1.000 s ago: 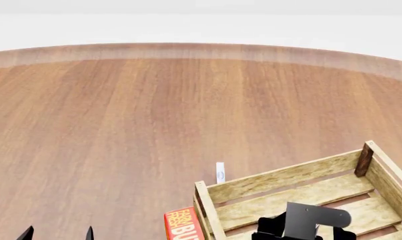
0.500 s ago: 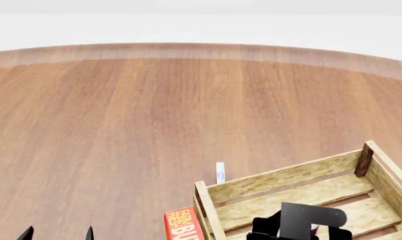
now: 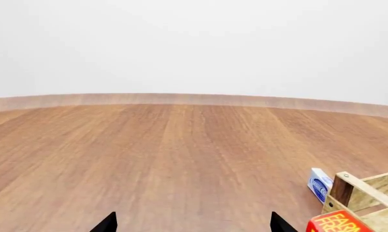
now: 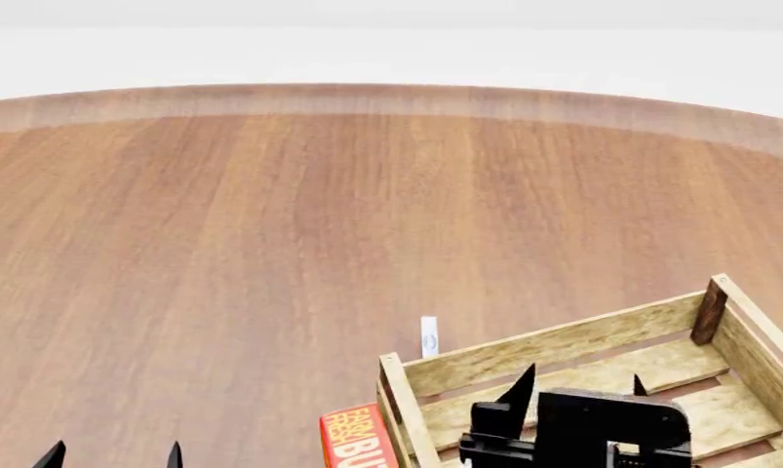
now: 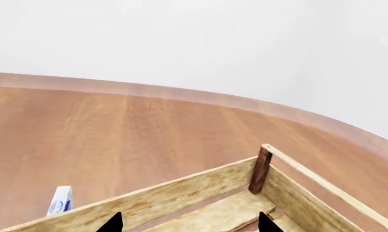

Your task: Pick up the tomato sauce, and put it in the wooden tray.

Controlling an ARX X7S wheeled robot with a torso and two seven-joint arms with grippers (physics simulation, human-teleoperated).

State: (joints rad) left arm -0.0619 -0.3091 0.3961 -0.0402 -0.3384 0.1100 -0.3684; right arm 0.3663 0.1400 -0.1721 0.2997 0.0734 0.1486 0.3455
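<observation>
Tabletop [image 4: 235,244] bare wood; tray [image 4: 600,346] at 5 o'clock. Right hand [image 4: 580,385] spread empty above it (can unseen). Judged: release done; withdraw next.

Red box [image 4: 357,438], small white-blue carton [image 4: 429,337], wooden table [image 4: 235,244]

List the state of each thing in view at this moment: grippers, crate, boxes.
Left gripper: open, empty, low over the table.
Right gripper: open, empty, over the wooden tray.
Wooden tray: upright; what lies inside is hidden.
Red box: beside the tray's outer corner.
Small white box: standing behind the tray.
</observation>
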